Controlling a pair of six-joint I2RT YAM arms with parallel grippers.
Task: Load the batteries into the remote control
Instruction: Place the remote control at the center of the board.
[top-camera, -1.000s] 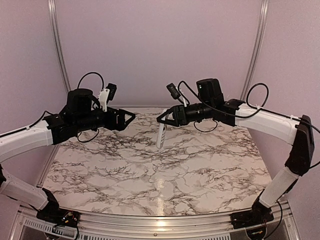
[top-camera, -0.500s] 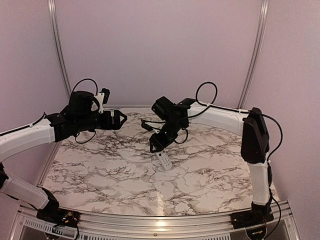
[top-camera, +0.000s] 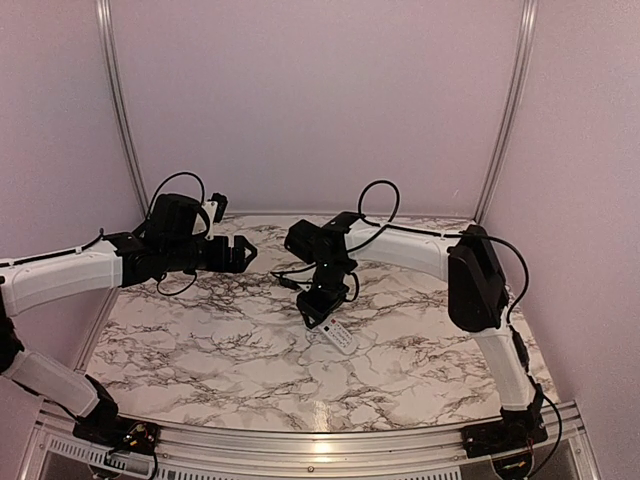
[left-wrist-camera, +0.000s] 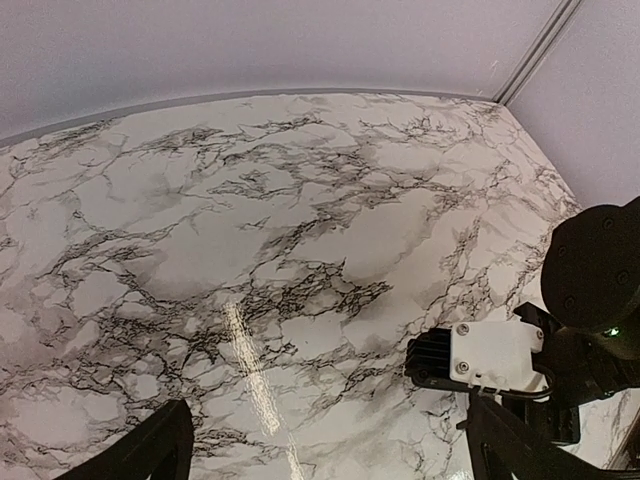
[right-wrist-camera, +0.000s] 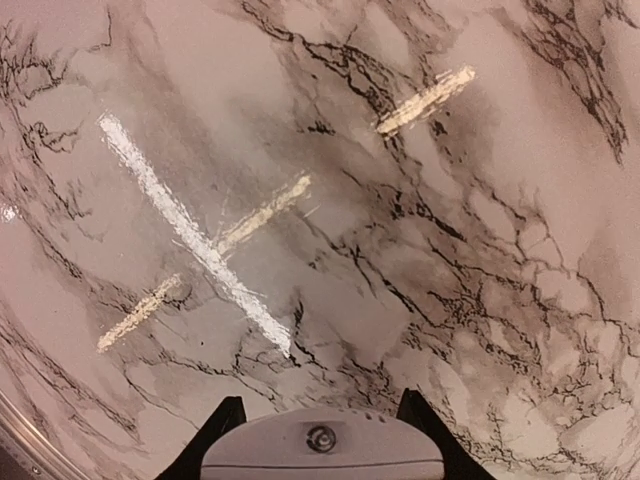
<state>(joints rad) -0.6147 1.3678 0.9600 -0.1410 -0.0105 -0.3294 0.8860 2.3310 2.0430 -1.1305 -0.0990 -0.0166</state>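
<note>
My right gripper (top-camera: 322, 303) is shut on the white remote control (top-camera: 339, 336), holding it by one end. The remote slants down to the right, low over the marble table (top-camera: 200, 330); I cannot tell if it touches. In the right wrist view the remote's rounded end (right-wrist-camera: 322, 450) sits between my two dark fingertips (right-wrist-camera: 225, 420). My left gripper (top-camera: 245, 253) is open and empty, held above the back left of the table. Its fingertips (left-wrist-camera: 160, 450) show wide apart at the bottom of the left wrist view. No batteries are in view.
The right arm's wrist and its white camera mount (left-wrist-camera: 497, 355) show at the right of the left wrist view. Pale walls and aluminium posts (top-camera: 118, 110) close in the back and sides. Glare streaks (right-wrist-camera: 190, 235) lie on the marble.
My right arm has swung down and toward the table's middle, bringing the remote from hanging upright at the back to slanting low over the marble. My left arm has dropped slightly.
</note>
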